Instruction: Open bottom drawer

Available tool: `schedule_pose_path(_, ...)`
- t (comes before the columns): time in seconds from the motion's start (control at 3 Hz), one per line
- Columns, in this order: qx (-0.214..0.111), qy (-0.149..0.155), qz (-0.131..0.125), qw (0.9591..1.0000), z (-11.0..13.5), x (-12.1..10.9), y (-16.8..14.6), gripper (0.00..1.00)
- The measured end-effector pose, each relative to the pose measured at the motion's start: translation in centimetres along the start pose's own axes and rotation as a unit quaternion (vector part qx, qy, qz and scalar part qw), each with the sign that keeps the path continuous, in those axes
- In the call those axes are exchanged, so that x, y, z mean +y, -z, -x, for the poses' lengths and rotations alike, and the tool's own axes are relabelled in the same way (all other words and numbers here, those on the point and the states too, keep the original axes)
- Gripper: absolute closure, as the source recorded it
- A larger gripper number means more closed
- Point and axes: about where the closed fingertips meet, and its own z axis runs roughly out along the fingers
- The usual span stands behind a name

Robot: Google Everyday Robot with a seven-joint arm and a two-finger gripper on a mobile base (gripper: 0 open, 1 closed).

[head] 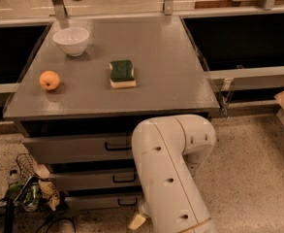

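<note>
The grey cabinet has three drawer fronts below its top. The bottom drawer (95, 201) is the lowest and shallowest, with a small black loop handle (127, 203); it looks closed. My white arm (168, 174) reaches down in front of the cabinet's right half and hides the right part of all three drawers. My gripper (137, 219) shows only as a cream tip below the arm, just beneath and right of the bottom drawer's handle. The mid-sized drawer (83, 179) and the tallest drawer (73, 148) sit above, both closed.
On the cabinet top (180, 76) lie a white bowl (71, 41), an orange (49, 80) and a green-and-yellow sponge (121, 74). A wire basket with clutter (30, 191) and cables lie on the floor at lower left. Dark open bins flank the cabinet.
</note>
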Motion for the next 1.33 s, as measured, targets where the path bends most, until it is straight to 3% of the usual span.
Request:
schedule_pose_path(0.33,0.013,0.001,0.024,0.9996,-0.4,-0.4,-3.4,0.0)
schedule_pose_path(0.67,0.011,0.002,0.031,0.9994,-0.4,0.0,-3.4,0.0)
schedule_pose_path(1.33,0.007,-0.001,0.071,0.9974,-0.3,2.0,-2.6,0.0)
